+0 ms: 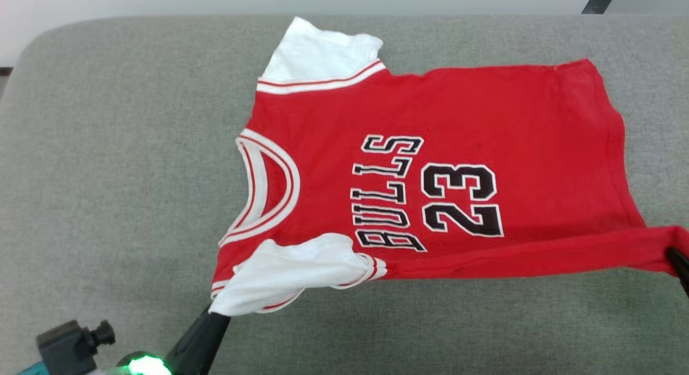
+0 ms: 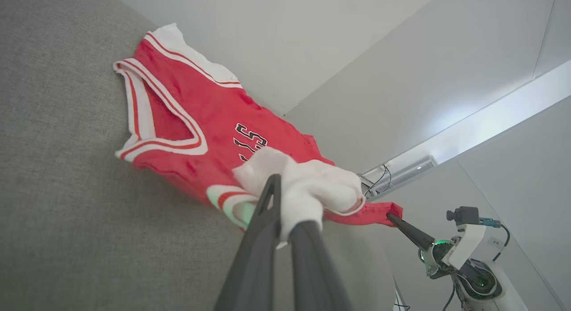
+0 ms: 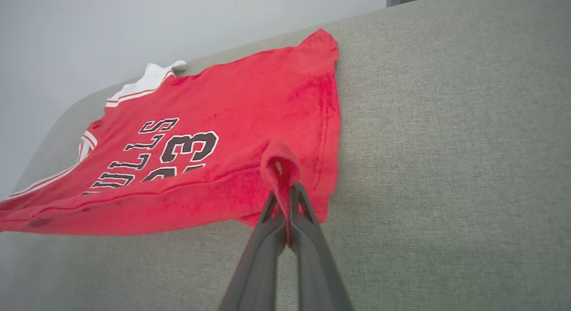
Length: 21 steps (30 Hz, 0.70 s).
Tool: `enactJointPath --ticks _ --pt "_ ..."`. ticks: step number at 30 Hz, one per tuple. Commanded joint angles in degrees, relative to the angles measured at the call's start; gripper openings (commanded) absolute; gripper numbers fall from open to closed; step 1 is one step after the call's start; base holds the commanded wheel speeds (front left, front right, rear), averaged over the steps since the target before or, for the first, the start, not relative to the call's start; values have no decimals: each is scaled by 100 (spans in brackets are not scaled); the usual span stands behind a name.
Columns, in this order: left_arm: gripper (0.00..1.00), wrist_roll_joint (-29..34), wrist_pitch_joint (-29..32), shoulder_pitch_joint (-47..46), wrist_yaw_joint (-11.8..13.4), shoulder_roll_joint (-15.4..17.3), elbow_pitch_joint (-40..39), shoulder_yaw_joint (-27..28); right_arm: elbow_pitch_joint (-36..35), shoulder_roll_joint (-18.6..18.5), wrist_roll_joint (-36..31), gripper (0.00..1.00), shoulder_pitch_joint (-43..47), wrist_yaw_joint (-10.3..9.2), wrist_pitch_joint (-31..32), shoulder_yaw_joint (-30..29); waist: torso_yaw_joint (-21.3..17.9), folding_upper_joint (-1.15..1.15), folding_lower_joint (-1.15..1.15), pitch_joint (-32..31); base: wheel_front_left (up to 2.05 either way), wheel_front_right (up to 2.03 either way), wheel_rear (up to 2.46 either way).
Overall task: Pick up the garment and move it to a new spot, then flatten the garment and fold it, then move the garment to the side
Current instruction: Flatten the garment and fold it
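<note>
Red jersey-style garment (image 1: 457, 122) with white sleeves lies on grey fabric tabletop (image 1: 107, 176); left fingers (image 1: 199, 332) pinch its seven-o'clock sleeve, right fingers (image 1: 679, 264) pinch its four-o'clock hem corner.

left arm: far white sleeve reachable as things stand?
Probably not yet. The left gripper is shut on the near white sleeve, so it must let go first. Beyond that, only the garment itself lies between it and the far white sleeve.
</note>
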Motion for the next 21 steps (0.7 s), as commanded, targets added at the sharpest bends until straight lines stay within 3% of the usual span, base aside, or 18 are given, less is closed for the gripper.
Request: enactJointPath --ticks 1,8,21 --pt "0 47 -22 66 27 36 -121 37 -186 88 -50 0 109 -9 102 -132 17 0 0 30 0 0 0" --pt "0 44 276 -588 -36 -76 12 -105 -243 327 -162 0 -288 -9 456 -181 13 0 0 153 0 0 0" --pt "0 -383 900 -3196 -88 -657 1826 -675 1348 268 -330 0 -1805 -9 360 -23 67 0 0 555 0 0 0"
